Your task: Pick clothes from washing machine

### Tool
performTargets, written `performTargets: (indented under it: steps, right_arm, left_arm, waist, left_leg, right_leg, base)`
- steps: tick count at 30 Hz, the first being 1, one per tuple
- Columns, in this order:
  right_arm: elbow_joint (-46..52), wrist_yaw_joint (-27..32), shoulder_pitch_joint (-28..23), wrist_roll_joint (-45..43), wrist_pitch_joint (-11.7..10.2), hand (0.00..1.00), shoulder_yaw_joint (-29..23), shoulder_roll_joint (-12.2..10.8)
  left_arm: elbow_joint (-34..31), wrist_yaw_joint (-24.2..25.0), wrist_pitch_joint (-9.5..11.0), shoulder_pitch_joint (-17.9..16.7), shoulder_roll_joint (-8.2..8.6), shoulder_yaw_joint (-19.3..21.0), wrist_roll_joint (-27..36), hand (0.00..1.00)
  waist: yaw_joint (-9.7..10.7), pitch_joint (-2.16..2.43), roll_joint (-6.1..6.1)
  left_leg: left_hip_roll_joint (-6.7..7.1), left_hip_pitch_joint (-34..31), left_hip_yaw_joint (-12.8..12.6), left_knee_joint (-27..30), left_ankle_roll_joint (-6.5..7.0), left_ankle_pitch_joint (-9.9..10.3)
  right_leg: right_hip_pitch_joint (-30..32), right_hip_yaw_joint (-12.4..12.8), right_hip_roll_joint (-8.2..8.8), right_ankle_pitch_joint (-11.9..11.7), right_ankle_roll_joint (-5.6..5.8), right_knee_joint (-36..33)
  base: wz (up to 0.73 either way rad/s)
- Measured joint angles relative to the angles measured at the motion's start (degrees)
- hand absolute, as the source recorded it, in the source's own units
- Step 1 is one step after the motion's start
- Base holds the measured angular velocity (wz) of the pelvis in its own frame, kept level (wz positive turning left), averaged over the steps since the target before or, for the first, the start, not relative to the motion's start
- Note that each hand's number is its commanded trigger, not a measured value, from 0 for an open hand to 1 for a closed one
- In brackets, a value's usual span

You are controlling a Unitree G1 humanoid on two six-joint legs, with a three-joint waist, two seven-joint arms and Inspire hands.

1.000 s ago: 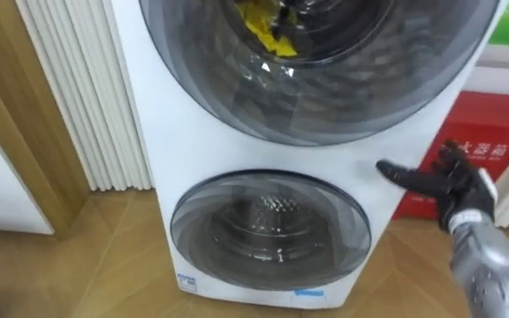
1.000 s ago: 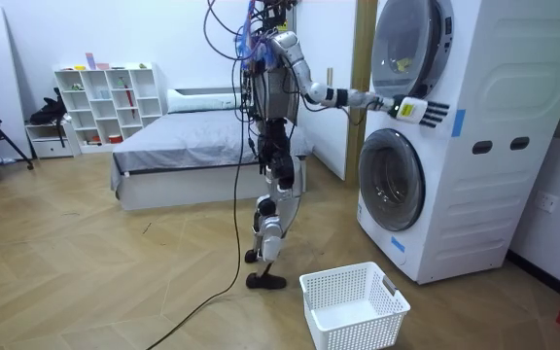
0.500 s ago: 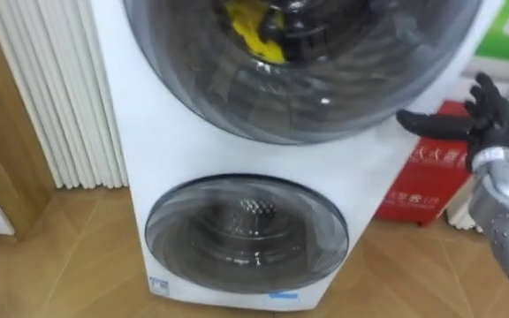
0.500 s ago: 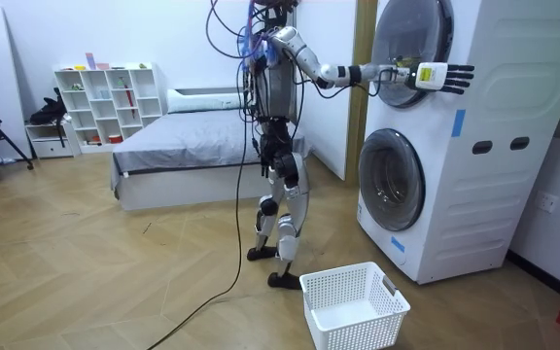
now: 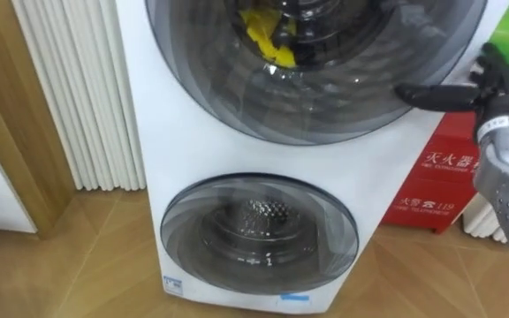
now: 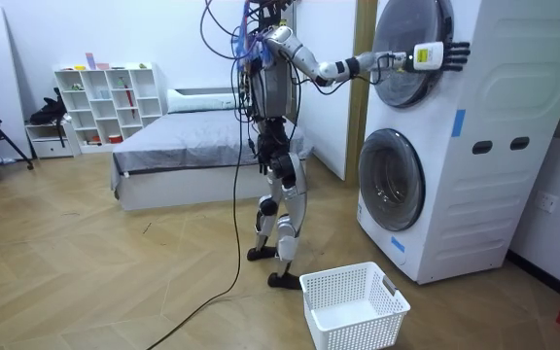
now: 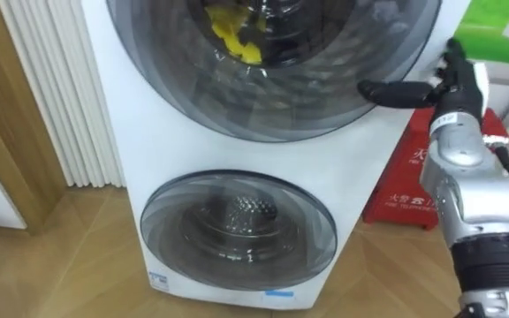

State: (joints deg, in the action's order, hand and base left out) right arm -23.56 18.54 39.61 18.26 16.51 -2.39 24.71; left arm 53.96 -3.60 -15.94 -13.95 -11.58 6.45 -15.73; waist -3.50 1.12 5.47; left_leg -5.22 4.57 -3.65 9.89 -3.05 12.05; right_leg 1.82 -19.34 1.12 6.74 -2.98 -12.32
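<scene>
Clothes (image 5: 268, 40), a yellow bundle, lie inside the upper drum of the washer (image 5: 184, 150), seen through the glass of the closed upper door (image 5: 343, 97), at about 7 to 8 o'clock from the glass's middle. Neither hand holds them.

The right hand (image 5: 497, 88) is raised at the upper door's 3 o'clock edge. Its fingers are straight and spread, gripping nothing, and the thumb reaches out towards 9 o'clock, across to the door's rim. The thumb tip seems to meet the rim, though contact cannot be made out for sure. In the room view the hand (image 6: 434, 55) shows at the end of an outstretched arm, fingers pointing past the front edge of the machine, alongside its side panel.

The lower door (image 5: 259, 234) sits at 6 o'clock from the upper one, also closed, with a bare metal drum behind its glass. A red box (image 5: 444, 185) stands on the floor (image 5: 87, 265) at 3 o'clock from the lower door, behind the robot's forearm. White slats (image 5: 78, 97) run upright at 9 o'clock from the washer.

The room view shows the robot standing upright on both feet, facing the washer, with a bed (image 6: 192, 146) behind it. A white basket (image 6: 353, 306) rests on the floor at 5 o'clock from its feet, near the washer's base.
</scene>
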Motion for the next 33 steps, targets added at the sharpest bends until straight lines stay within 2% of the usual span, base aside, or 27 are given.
performTargets:
  steps: [4,5,8,14,19,20,25,29,33]
  right_arm:
    - [4.9,0.4,-0.1,-0.1,-0.1,0.00,0.1,-0.1]
    - [6.4,0.6,-0.5,-0.1,-0.1,0.00,0.6,-0.1]
    - [12.3,1.1,-3.2,-1.8,-0.2,0.00,1.7,-0.2]
    - [20.3,1.6,-7.5,-8.7,-0.2,0.00,1.0,-2.0]
    - [26.4,0.8,-11.8,-13.8,-0.2,0.00,1.2,-2.7]
    - [27.0,0.1,-12.1,-14.4,-0.2,0.00,1.2,-2.8]
    - [27.9,-1.3,-12.3,-15.7,-0.2,0.00,0.9,-3.9]
    - [29.6,-2.0,-13.1,-15.7,-0.2,0.00,0.5,-5.3]
    - [29.7,-2.5,-13.1,-15.5,-0.2,0.00,0.4,-5.7]
  left_arm:
    - [0.2,-1.5,0.3,0.6,-0.08,-0.4,0.5,0.00]
    - [0.1,-2.0,0.5,0.6,-0.12,-1.1,0.6,0.00]
    - [0.1,-2.6,1.2,1.1,-0.10,-2.1,1.1,0.00]
    - [2.6,-3.7,1.6,1.5,0.70,-2.3,1.7,0.00]
    - [3.7,-4.8,1.6,1.6,0.76,-3.4,4.0,0.00]
    - [4.1,-4.8,1.6,1.6,0.75,-3.4,4.4,0.00]
    - [5.2,-4.8,2.6,1.8,0.71,-3.4,4.9,0.00]
    - [5.8,-4.8,2.7,1.4,0.72,-3.4,4.9,0.00]
    - [5.8,-4.8,2.7,1.5,0.71,-3.5,5.0,0.00]
  waist:
    - [-0.1,-0.37,0.62]
    - [0.0,-0.60,0.86]
    - [-0.1,-0.66,1.25]
    - [0.0,-1.07,0.40]
    - [0.0,-1.04,-0.03]
    - [0.0,-1.04,-0.04]
    - [0.5,-1.03,-0.09]
    - [0.5,-0.92,-0.27]
    - [0.5,-0.73,-0.58]
  left_leg:
    - [-0.02,0.6,-0.2,-0.2,0.00,0.0]
    - [-0.03,0.8,-0.3,-0.3,0.00,0.0]
    - [-0.04,1.1,-1.1,-0.4,0.00,0.0]
    - [-0.08,1.2,-1.8,-0.4,0.00,0.0]
    - [-0.19,1.5,-3.4,-0.5,0.00,0.0]
    - [-0.24,1.8,-4.4,-0.6,0.00,0.0]
    - [-0.19,2.0,-4.3,-0.7,0.00,0.0]
    - [-0.20,2.0,-4.2,-0.7,0.00,0.0]
    - [-0.23,2.1,-4.2,-0.7,0.00,0.0]
  right_leg:
    - [-0.5,0.4,-0.13,0.1,0.06,0.3]
    - [-0.8,0.5,-0.20,0.1,0.09,0.6]
    - [-1.0,0.5,-0.20,0.1,0.18,0.8]
    - [-1.1,0.7,-0.30,0.1,0.24,1.0]
    - [-1.2,1.8,-0.56,0.1,0.31,1.6]
    - [-1.3,2.1,-0.59,0.1,0.31,1.6]
    - [-1.3,2.1,-0.59,0.1,0.37,1.7]
    - [-1.3,2.3,-0.66,0.2,0.38,1.7]
    - [-1.3,2.3,-0.65,0.2,0.37,1.7]
  base:
    - [-0.02]
    - [-0.03]
    - [-0.02]
    - [-0.04]
    - [-0.10]
    - [-0.15]
    - [-0.05]
    - [-0.02]
    - [0.00]
